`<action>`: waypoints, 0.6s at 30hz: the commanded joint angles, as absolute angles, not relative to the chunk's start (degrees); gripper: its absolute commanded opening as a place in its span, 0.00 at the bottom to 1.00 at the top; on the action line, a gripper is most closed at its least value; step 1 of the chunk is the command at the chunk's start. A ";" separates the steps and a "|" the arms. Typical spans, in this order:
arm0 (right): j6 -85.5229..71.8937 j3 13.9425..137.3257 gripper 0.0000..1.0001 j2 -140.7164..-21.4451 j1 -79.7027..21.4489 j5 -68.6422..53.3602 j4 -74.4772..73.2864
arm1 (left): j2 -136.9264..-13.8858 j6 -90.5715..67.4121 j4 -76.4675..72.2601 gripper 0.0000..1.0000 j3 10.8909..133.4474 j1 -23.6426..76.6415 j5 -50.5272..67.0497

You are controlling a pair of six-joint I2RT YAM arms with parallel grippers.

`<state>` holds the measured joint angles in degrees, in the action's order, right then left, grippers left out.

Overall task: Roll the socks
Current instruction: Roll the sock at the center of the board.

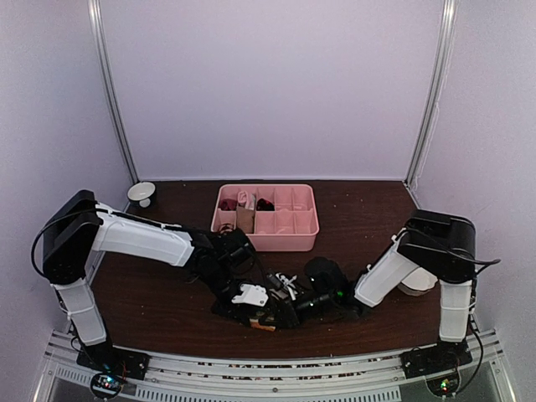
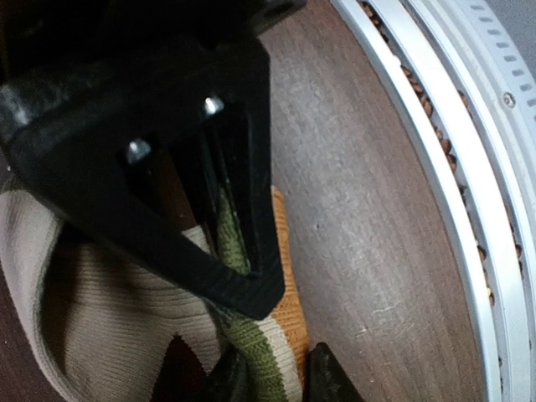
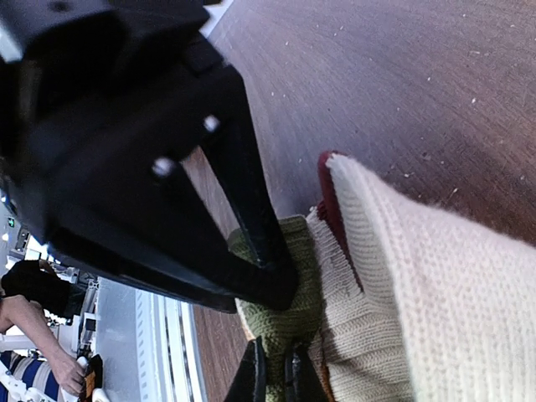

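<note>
Sock: beige-tan ribbed knit sock (image 2: 100,318) with olive and maroon stripes, bunched on the dark wooden table (image 1: 368,209), on the near side of the pink divided plastic tray (image 1: 285,243)
Handling: light, soft, floppy; likely to sag and unroll unless pinned; best hold judged to be the thick olive cuff band (image 3: 285,310)
Left gripper (image 2: 239,251): finger down on the olive stripe; whether it pinches fabric I cannot tell
Right gripper (image 3: 272,272): pressed together, tips at the cuff band, also near side of tray
Second sock: not clearly made out
Writing: none legible anywhere
</note>
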<state>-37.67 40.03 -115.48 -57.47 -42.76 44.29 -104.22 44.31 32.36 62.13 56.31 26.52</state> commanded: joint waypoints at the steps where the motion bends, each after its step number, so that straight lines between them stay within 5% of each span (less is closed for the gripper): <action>1: -39.55 33.53 0.00 -119.91 -56.41 -36.21 31.41 | -106.65 43.90 32.64 0.15 61.75 56.06 24.31; 2: -39.38 32.83 0.00 -119.13 -56.38 -35.69 32.27 | -106.88 43.65 33.14 0.10 61.95 55.89 24.87; 7: -35.15 28.47 0.36 -111.30 -57.10 -30.07 34.03 | -109.54 41.07 38.69 0.04 66.20 53.14 32.09; 13: -27.77 21.63 0.37 -98.89 -59.61 -17.34 35.41 | -117.59 39.86 51.52 0.07 74.91 45.82 52.21; 18: -18.66 21.99 0.39 -90.90 -65.84 2.70 22.74 | -120.77 41.87 56.63 0.08 77.33 44.65 56.36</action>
